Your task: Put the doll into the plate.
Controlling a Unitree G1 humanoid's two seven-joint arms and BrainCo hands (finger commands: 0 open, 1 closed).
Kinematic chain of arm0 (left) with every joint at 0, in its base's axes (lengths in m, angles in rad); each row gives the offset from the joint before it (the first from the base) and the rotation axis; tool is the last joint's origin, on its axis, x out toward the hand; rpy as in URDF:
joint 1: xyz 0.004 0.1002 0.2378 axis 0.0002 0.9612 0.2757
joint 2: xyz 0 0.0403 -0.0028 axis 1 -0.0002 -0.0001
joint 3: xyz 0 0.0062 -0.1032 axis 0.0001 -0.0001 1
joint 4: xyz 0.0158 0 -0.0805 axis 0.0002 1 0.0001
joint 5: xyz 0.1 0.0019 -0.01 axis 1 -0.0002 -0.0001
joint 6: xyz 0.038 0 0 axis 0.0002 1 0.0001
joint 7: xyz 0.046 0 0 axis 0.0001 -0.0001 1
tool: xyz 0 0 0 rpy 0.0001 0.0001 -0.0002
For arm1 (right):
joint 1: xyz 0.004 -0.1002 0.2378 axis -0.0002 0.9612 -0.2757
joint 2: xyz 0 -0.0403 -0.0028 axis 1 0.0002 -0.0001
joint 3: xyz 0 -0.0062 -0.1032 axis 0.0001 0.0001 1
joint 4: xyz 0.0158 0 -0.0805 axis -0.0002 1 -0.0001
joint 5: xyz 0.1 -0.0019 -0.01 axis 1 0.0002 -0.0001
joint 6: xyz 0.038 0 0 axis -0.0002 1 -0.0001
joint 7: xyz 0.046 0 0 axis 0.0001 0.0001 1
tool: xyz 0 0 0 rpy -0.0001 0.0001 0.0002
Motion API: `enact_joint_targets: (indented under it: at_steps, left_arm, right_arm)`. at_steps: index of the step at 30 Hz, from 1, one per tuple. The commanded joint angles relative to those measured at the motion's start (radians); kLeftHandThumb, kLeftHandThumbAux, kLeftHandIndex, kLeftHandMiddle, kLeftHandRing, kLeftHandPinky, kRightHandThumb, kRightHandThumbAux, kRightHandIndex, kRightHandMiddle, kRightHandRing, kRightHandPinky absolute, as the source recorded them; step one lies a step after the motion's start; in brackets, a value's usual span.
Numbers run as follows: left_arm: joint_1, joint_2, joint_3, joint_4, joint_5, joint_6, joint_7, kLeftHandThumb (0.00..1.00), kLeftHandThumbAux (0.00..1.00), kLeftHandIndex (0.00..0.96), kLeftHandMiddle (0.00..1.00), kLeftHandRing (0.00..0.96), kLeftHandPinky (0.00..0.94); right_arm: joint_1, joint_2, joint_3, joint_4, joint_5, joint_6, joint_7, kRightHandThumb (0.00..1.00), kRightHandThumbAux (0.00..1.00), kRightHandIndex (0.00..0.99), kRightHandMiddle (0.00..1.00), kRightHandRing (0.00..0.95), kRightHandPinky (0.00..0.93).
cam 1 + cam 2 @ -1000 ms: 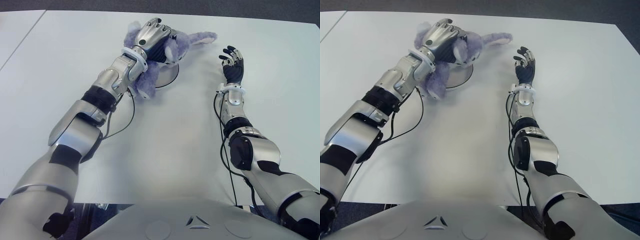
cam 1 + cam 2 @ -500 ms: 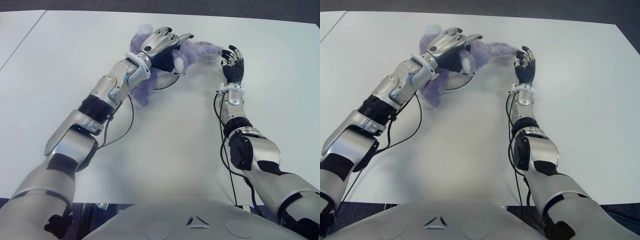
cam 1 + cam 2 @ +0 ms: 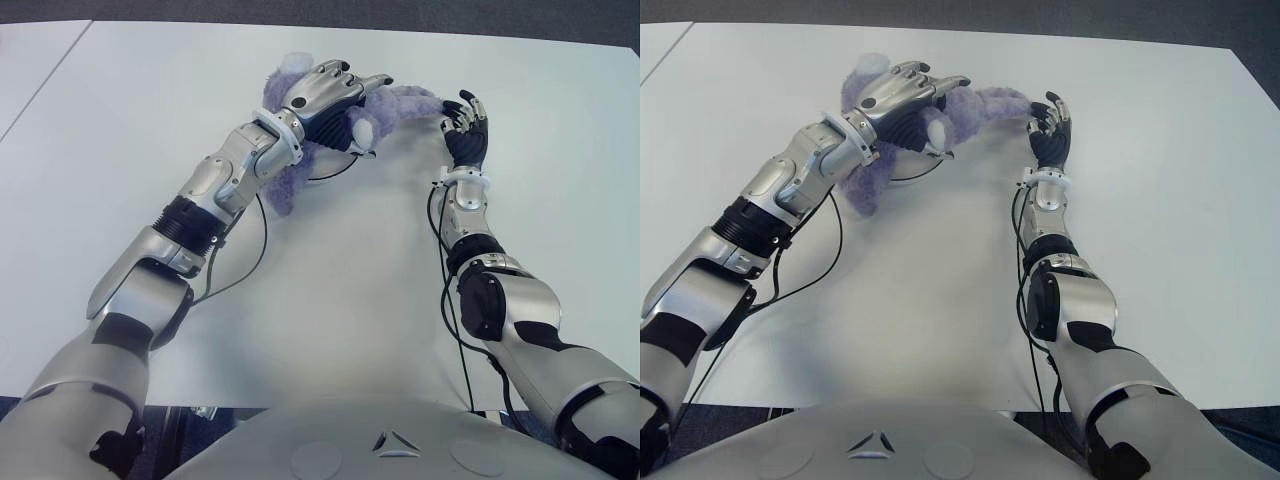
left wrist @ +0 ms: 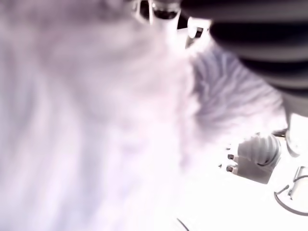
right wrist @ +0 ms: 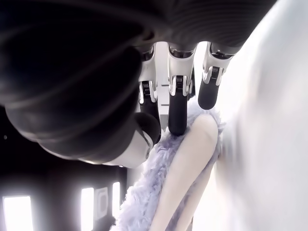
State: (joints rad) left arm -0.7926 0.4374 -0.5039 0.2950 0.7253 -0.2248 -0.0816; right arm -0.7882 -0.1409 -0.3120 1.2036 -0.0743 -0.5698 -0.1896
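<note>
- Where your left arm reaches across the far middle of the white table (image 3: 330, 300), you have the left hand (image 3: 330, 95) lying over the purple plush doll (image 3: 400, 100), fingers stretched out nearly straight towards the right, with the thumb tucked down against the fur.
- You cannot call that a closed grasp: the left hand presses on top of the doll with its fingers extended, and its own wrist view is filled with blurred pale fur, so how much the hand holds underneath cannot be told.
- You see the doll sprawled beneath that hand, its body trailing to the near left past the wrist (image 3: 283, 190) and one long ear reaching right.
- You can make out only a thin curved edge of the plate (image 3: 335, 172) under the doll, just near of the left hand; the doll covers most of it, and part of the doll hangs beyond its rim.
- On the right, your right hand (image 3: 466, 125) stands just beside the tip of the doll's ear, palm facing left, fingers slightly curled.
- In the right wrist view the fingertips (image 5: 177, 126) meet the ear (image 5: 185, 163), touching it without wrapping round it.
</note>
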Motion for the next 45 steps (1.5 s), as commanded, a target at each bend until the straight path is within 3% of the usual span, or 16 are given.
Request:
enact_joint_targets:
  at_steps: [1,19,26,35,40,42,45]
  left_arm:
    - [0.079,0.012,-0.011,-0.008,-0.005,0.012,-0.087,0.0,0.429,0.0,0.0,0.0,0.0]
    - [0.104,0.015,0.012,-0.061,-0.034,0.019,-0.171,0.0,0.438,0.0,0.0,0.0,0.0]
    - [0.195,0.017,0.008,-0.222,-0.054,0.053,-0.235,0.0,0.439,0.0,0.0,0.0,0.0]
    - [0.219,0.016,0.013,-0.263,-0.041,0.033,-0.226,0.0,0.418,0.0,0.0,0.0,0.0]
    - [0.232,0.018,0.012,-0.308,-0.006,0.018,-0.196,0.0,0.403,0.0,0.0,0.0,0.0]
    - [0.237,0.019,0.012,-0.338,0.023,0.017,-0.176,0.0,0.405,0.0,0.0,0.0,0.0]
    - [0.24,0.017,0.014,-0.347,0.031,0.017,-0.174,0.0,0.406,0.0,0.0,0.0,0.0]
  right_arm:
    - [0.25,0.077,0.003,0.158,0.005,0.169,-0.008,0.752,0.892,0.152,0.296,0.238,0.165]
    - [0.25,0.078,0.006,0.158,0.009,0.167,-0.013,0.777,0.891,0.153,0.296,0.249,0.154]
    - [0.25,0.079,0.012,0.157,0.004,0.16,-0.024,0.807,0.876,0.157,0.275,0.245,0.107]
    - [0.252,0.08,0.02,0.16,-0.003,0.164,-0.043,0.816,0.851,0.158,0.269,0.255,0.095]
    - [0.254,0.078,0.03,0.162,-0.014,0.168,-0.069,0.867,0.826,0.165,0.279,0.316,0.179]
    - [0.254,0.074,0.038,0.162,-0.023,0.172,-0.081,0.817,0.831,0.201,0.301,0.329,0.257]
    - [0.254,0.073,0.042,0.162,-0.023,0.173,-0.085,0.791,0.835,0.218,0.311,0.335,0.293]
